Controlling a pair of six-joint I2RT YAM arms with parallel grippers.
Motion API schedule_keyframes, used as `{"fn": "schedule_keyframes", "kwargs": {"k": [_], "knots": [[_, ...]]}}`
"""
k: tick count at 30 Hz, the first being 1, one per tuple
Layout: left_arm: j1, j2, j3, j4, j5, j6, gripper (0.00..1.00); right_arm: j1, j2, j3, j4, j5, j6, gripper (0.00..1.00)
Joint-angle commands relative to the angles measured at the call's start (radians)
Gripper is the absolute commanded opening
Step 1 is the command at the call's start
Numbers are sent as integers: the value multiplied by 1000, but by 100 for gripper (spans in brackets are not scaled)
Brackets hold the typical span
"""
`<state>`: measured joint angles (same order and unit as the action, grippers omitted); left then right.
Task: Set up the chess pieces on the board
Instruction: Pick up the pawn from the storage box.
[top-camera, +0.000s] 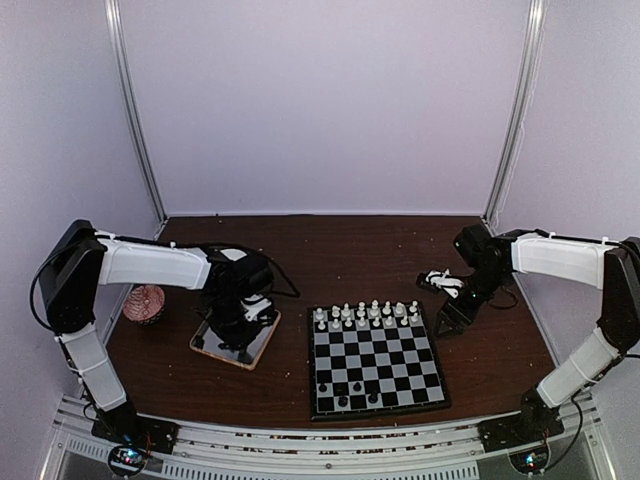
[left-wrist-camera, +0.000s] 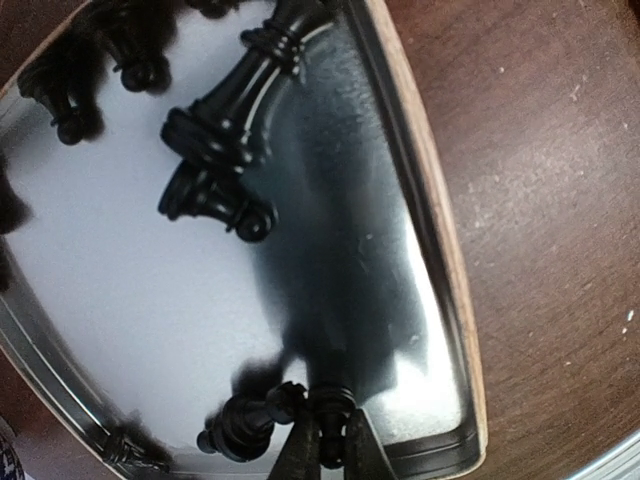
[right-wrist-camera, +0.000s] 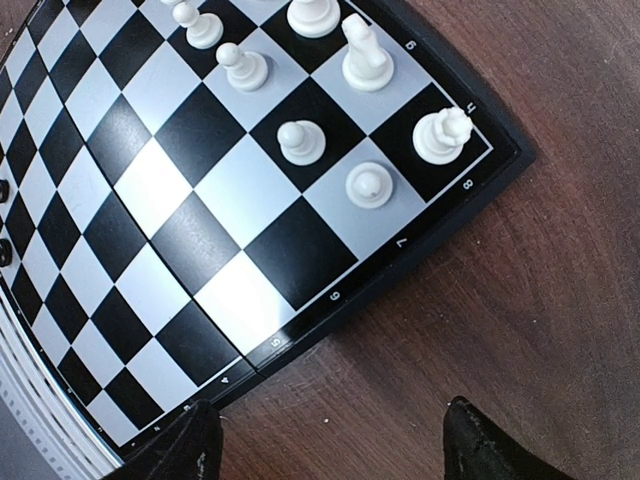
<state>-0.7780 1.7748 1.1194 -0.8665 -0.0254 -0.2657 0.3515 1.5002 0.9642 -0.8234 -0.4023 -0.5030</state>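
So, from the overhead camera the board (top-camera: 375, 362) lies on the brown table (top-camera: 330, 250) in the lower middle of the frame, slightly to the right. White pieces (top-camera: 365, 314) stand in two rows along its far edge, and a few black pieces (top-camera: 345, 394) sit close to its near edge. Left of the board is a tray (top-camera: 266, 343) with a wooden rim, and the left gripper (top-camera: 243, 333) reaches down into it. The right gripper (top-camera: 447, 318) hangs just off the board's upper right corner. A pink dish (top-camera: 147, 303) sits at the left edge of the table.

In the left wrist view, the two fingers (left-wrist-camera: 298, 455) at the bottom centre are closed tight together, pinching a small black piece (left-wrist-camera: 330, 405) on the tray's shiny floor. Another lies touching it on the left, and more lie toppled in the upper left of the frame.

In the right wrist view, the fingers stand wide apart at the bottom edge, holding nothing, over the table beside the board's corner. White pieces fill the squares at the upper right, and two black ones peek in at the left edge.
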Motion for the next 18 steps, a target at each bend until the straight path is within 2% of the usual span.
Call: {"fn": "schedule_keyframes", "kwargs": {"k": [1, 9, 18], "knots": [[-19, -43, 57, -51, -23, 15, 2, 6, 7, 23, -14, 3, -13, 76], [-111, -81, 245, -135, -31, 82, 2, 14, 7, 27, -16, 3, -15, 76], [-298, 136, 611, -134, 112, 298, 2, 17, -7, 25, -15, 6, -13, 76]]}}
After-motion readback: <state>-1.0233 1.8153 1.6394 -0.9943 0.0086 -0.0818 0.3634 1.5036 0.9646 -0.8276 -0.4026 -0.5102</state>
